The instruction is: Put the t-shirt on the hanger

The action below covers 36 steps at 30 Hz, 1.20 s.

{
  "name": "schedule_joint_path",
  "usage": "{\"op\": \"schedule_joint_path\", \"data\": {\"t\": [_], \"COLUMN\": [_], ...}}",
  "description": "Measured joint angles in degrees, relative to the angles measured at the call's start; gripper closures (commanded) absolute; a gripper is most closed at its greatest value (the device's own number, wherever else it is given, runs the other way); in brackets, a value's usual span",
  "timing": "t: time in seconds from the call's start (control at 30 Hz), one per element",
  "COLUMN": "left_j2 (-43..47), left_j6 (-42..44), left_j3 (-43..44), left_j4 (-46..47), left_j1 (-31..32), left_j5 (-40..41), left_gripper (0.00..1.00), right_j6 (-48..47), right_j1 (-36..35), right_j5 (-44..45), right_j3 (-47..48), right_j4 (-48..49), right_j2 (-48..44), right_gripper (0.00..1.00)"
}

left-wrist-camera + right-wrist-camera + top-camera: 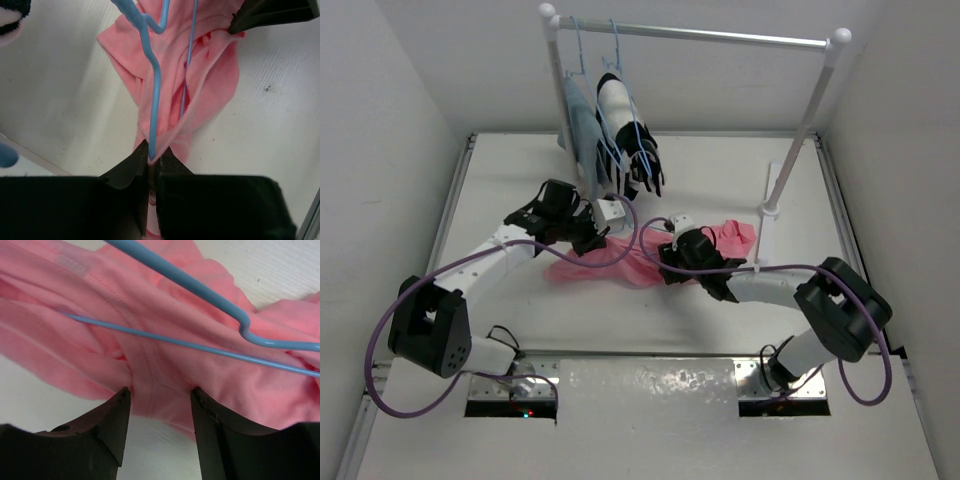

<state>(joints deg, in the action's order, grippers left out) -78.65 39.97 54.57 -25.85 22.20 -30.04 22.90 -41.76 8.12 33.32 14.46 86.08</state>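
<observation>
The salmon-pink t-shirt (620,262) lies crumpled on the white table between both arms. In the left wrist view the light-blue hanger (155,95) runs over the t-shirt (210,85), and my left gripper (152,156) is shut on the hanger's wire together with a pink hem. That gripper (592,240) sits at the shirt's left end. My right gripper (667,262) is at the shirt's middle. Its jaws (160,392) stand apart, tips against the t-shirt (150,365), with a flat band of fabric between them. The hanger (200,287) crosses just beyond.
A white clothes rack (810,120) stands at the back, its foot (770,210) near the shirt's right end. A pale blue-grey garment (582,125) and a black-and-white garment (625,130) hang at the rack's left. White walls close in the table.
</observation>
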Motion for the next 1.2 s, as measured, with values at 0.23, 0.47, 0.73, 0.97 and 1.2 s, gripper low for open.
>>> {"op": "schedule_joint_path", "data": {"t": [0.23,0.47,0.73,0.97,1.2], "left_j2": [-0.1,-0.4,-0.5,-0.3,3.1], "left_j6": [0.1,0.0,0.3,8.7,21.4], "left_j3": [0.0,0.0,0.0,-0.1,-3.1], "left_j4": [0.0,0.0,-0.2,-3.7,-7.1], "left_j1": [0.0,0.0,0.0,0.3,1.0], "left_j5": [0.0,-0.2,-0.7,-4.5,-6.1], "left_gripper": [1.0,1.0,1.0,1.0,1.0], "right_j6": [0.5,1.1,5.0,10.6,13.4], "right_j1": [0.0,0.0,1.8,10.0,12.1], "right_j5": [1.3,2.4,3.8,4.6,4.7], "right_j3": [1.0,2.7,2.1,-7.6,-10.8], "right_j4": [0.6,0.3,-1.9,0.5,0.9], "right_j2": [3.7,7.1,6.2,-5.4,-14.0], "right_gripper": [0.49,1.0,1.0,1.0,1.0]}}
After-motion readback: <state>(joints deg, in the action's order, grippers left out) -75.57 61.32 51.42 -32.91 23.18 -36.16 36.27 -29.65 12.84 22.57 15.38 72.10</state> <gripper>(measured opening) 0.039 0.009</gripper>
